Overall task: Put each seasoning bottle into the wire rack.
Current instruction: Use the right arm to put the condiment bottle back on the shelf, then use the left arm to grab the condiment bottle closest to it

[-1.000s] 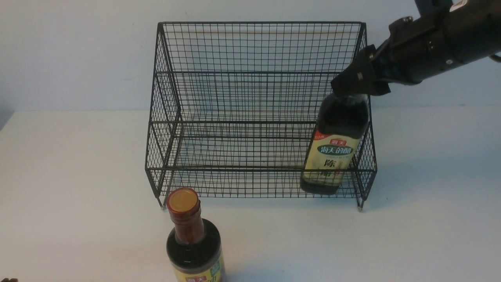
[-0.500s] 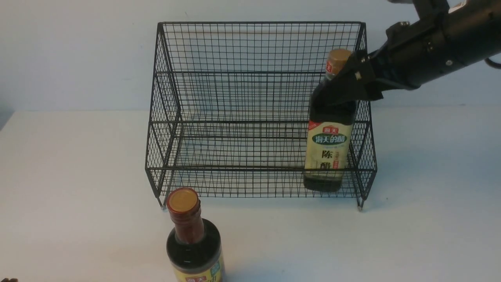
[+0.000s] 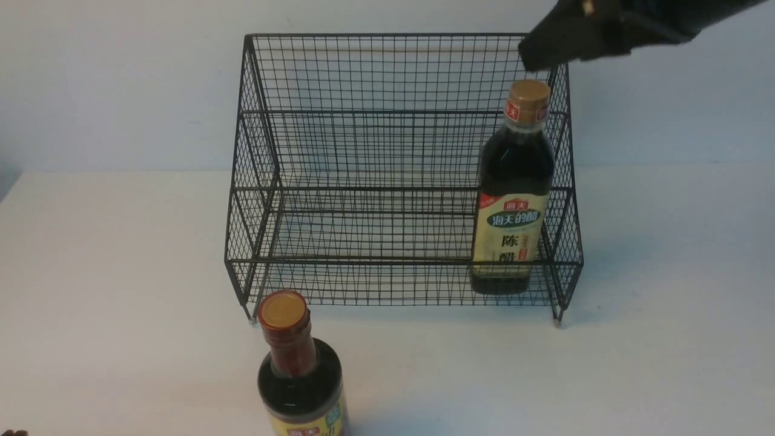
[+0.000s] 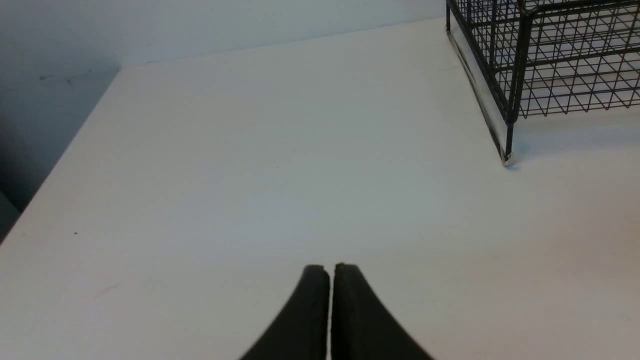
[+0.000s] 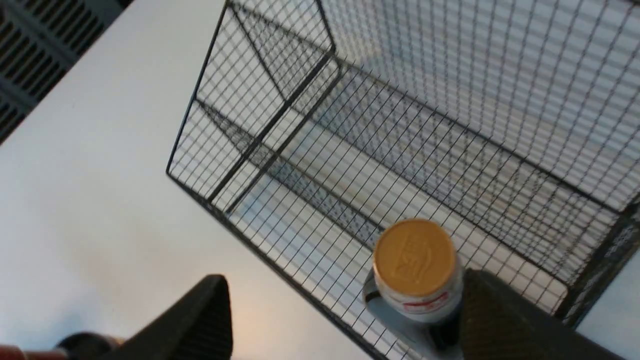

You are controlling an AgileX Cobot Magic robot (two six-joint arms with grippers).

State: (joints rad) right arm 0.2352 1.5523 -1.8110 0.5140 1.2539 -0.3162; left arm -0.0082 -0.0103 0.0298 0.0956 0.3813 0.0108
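White tabletop (image 3: 666,363) against a plain pale wall, and that's about all the room offers. On it are 2 seasoning bottles and 1 wire rack (image 3: 387,260).

The cream-and-green label bottle (image 3: 512,200) stands upright inside the rack, on the lowest front step at the right-hand end, close to the sloping side mesh. I'd guess it was tucked into that corner to leave the rest of the step free for the other bottle. Its gold cap (image 3: 528,97) is bare, with nothing gripping it.

The red-brown neck bottle (image 3: 300,375) is not in the rack. It stands upright on the table just in front of the rack's left front foot, partly cut off by the lower edge of the front view. So the count is 1 in and 1 out, about halfway through by my reckoning.

The right gripper (image 3: 554,42) hangs above the racked bottle's cap and clear of it, jaws spread wide and holding nothing. That reads to me as a finished set-down. The left gripper (image 4: 330,272) sits low over bare table off the rack's left side, jaws pressed together and empty. It looks parked. Being on the same side as the loose bottle, it seems the likelier arm to fetch it.
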